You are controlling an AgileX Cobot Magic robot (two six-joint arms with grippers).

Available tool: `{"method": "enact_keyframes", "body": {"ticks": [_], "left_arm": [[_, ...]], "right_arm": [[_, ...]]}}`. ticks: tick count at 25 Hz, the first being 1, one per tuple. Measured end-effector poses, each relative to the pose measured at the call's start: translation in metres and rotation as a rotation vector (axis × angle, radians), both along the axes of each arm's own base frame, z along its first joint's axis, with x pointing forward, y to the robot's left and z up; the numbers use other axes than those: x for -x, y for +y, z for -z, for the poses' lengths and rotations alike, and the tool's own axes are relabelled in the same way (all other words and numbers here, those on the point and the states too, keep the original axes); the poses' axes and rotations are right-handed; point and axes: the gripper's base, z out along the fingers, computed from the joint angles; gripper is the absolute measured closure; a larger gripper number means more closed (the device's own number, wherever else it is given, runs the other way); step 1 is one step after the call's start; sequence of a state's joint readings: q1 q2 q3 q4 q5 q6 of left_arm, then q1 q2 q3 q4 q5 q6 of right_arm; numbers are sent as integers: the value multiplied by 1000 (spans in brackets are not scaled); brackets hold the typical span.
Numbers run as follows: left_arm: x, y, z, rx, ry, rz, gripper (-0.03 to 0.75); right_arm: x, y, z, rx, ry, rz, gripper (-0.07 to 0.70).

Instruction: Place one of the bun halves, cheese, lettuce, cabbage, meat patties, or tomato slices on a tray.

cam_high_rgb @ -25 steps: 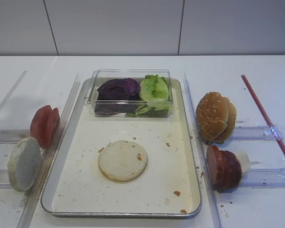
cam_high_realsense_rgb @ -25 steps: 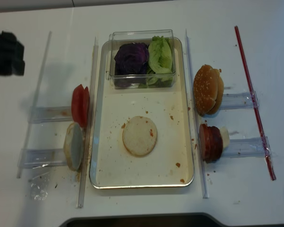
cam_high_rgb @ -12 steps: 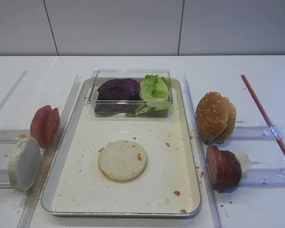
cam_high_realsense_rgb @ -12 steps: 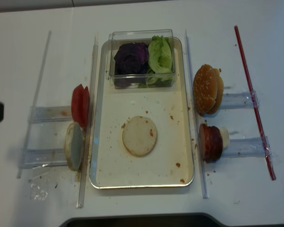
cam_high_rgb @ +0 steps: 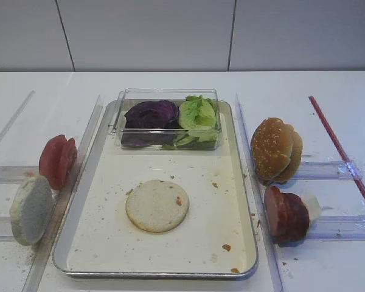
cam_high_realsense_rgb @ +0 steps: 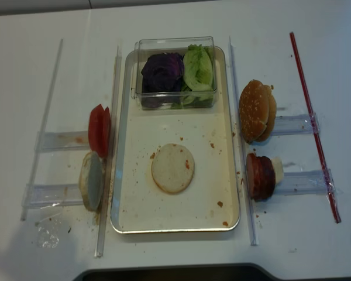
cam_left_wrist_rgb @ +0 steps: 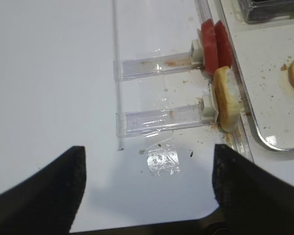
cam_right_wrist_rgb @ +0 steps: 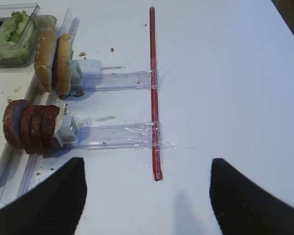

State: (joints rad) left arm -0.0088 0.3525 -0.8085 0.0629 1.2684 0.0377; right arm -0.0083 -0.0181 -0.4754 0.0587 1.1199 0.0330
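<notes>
Exterior high: flat pale bun half [cam_high_rgb: 157, 205] lies cut face up mid tray [cam_high_rgb: 73, 255], apart from the lettuce box [cam_high_rgb: 168, 119]. It looks light, soft and crumbly; best pinched gently across its rim. Both wrist views show jaws spread wide, holding nothing, hovering over bare desk [cam_left_wrist_rgb: 49, 73].

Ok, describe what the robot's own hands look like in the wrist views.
Little shows. In each wrist view, two dark, near-black fingers rise from the bottom edge with rounded, blunt tips, blurred by closeness: the left hand and the right hand. The surfaces look matte and plain, with no markings, cables or labels visible. The arms behind them are out of view, and neither hand appears in the overhead views.
</notes>
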Motion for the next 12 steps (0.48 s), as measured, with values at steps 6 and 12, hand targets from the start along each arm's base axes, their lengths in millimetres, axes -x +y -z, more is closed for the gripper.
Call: {"method": "enact_keyframes", "body": {"ticks": [6,12], "left_arm": [[17,-2,31,19,-12,14,225],[30,-4,64,37,-26,25,225]], "right_arm": [[0,0,0,0,0,0,105],[0,0,0,0,0,0,105]]}}
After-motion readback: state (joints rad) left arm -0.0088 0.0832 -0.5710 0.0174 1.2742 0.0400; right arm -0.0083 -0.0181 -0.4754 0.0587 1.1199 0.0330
